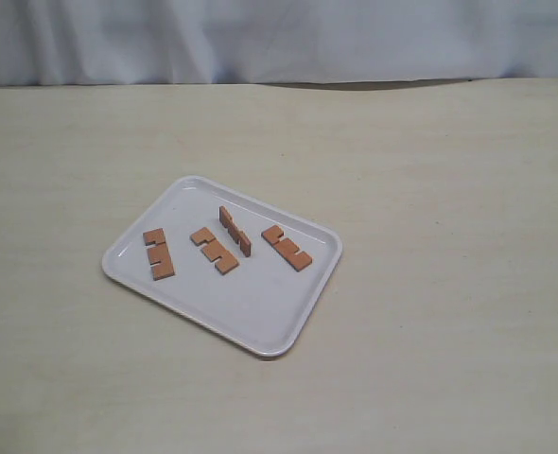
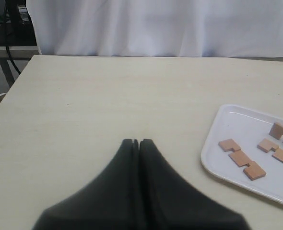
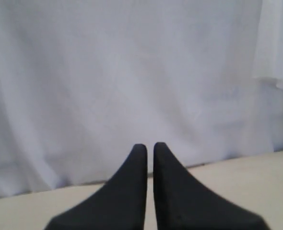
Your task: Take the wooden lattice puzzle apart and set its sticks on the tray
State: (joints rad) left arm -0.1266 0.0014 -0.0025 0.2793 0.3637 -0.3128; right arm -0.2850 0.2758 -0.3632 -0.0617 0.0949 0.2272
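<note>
The white tray (image 1: 251,305) lies at the middle of the table in the exterior view. Four separate reddish-brown notched sticks rest on it: one at its left (image 1: 159,253), one beside that (image 1: 214,250), one standing on edge (image 1: 234,231) and one at the right (image 1: 287,247). No assembled lattice puzzle shows. Neither gripper appears in the exterior view. My left gripper (image 2: 139,142) is shut and empty, above bare table, with the tray (image 2: 218,160) and its nearest stick (image 2: 242,158) off to one side. My right gripper (image 3: 150,146) is shut with nothing between its fingers, facing the white curtain.
A white curtain (image 1: 279,38) hangs behind the table's far edge. The light wooden tabletop (image 1: 449,284) stretches around the tray on every side. A dark frame and cable (image 2: 7,43) stand beyond the table's corner in the left wrist view.
</note>
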